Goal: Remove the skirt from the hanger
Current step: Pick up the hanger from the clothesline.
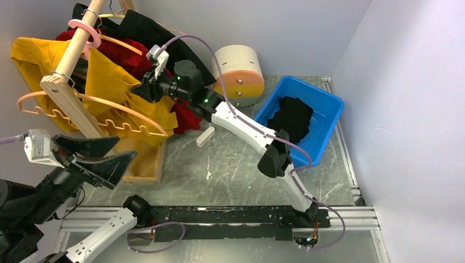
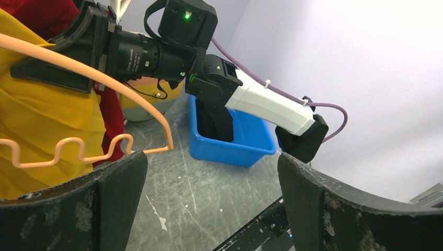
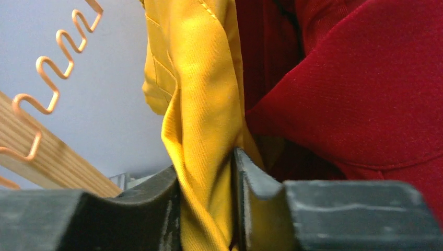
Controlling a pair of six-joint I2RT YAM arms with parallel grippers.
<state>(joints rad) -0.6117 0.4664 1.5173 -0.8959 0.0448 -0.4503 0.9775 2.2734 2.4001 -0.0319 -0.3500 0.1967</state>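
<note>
Right wrist camera is pressed up close to the yellow skirt (image 3: 203,120). A thick fold of it is squeezed between the two fingers of the right gripper (image 3: 206,209), so that gripper is closed on the skirt. I think it holds the cloth this way so it can pull it off.

The skirt hangs at the far left of the table. It is draped over a wavy orange hanger (image 2: 69,139), and the hanger hangs on a slanted wooden pole (image 1: 68,63). A red cloth (image 3: 365,104) hangs right beside the skirt and touches it, so a pull might tug that one too.

The left gripper (image 1: 125,148) sits near the low end of the hanger. It is wide open and holds nothing. Maybe it is there to keep the hanger steady, but I can't be sure.

The table (image 1: 230,170) is grey and scratched. At the far right sits a blue bin (image 1: 329,118) with a black cloth (image 1: 296,118) in it, perhaps the place for clothes that come off. A round wooden box (image 1: 239,63) stands at the far side, just left of the bin. Plain pale walls close in around it all.
</note>
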